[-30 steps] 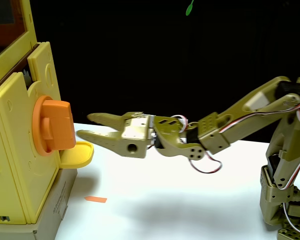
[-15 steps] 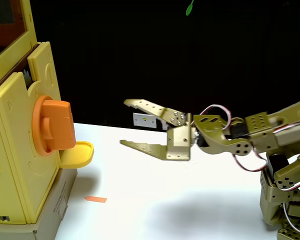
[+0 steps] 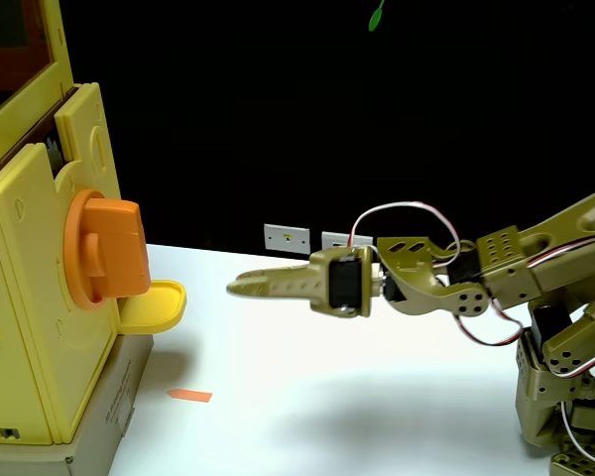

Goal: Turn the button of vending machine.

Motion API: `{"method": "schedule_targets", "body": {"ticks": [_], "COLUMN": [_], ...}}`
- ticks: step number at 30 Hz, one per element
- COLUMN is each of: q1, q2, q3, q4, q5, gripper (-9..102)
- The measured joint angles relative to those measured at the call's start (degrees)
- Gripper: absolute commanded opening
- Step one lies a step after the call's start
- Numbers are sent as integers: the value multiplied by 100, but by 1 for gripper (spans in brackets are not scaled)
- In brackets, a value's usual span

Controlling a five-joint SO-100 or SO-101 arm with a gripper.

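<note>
Against black, over the white table (image 3: 307, 377), we see the gripper (image 3: 240, 289) rolled edge-on, jaw state unclear, withdrawn; the button (image 3: 114, 248) sits well ahead, ungrasped.

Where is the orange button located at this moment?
In the fixed view, the button sits at the left on the front of the vending machine, just above the small yellow tray; the gripper points at it from the right, clearly apart.

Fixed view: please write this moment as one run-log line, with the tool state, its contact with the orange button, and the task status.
tool: jaw state unclear, empty | button: untouched, tool off to its right | vending machine: at left | status: turn not yet begun
</note>
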Motion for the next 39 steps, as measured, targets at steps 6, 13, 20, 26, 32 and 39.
{"method": "schedule_targets", "body": {"ticks": [6, 13, 20, 26, 32, 39], "q1": [211, 343, 519, 721, 729, 642], "q2": [-1292, -2804, -3920, -4298, -4632, -4904], "q3": [-334, -1556, -2813, -3243, -3577, -3964], "q4": [-1424, -2197, -2373, -2382, -2382, -2329], "q5": [-1063, -1564, -1494, -1371, -1354, -1380], "gripper": [40, 37, 36, 35, 32, 29]}}
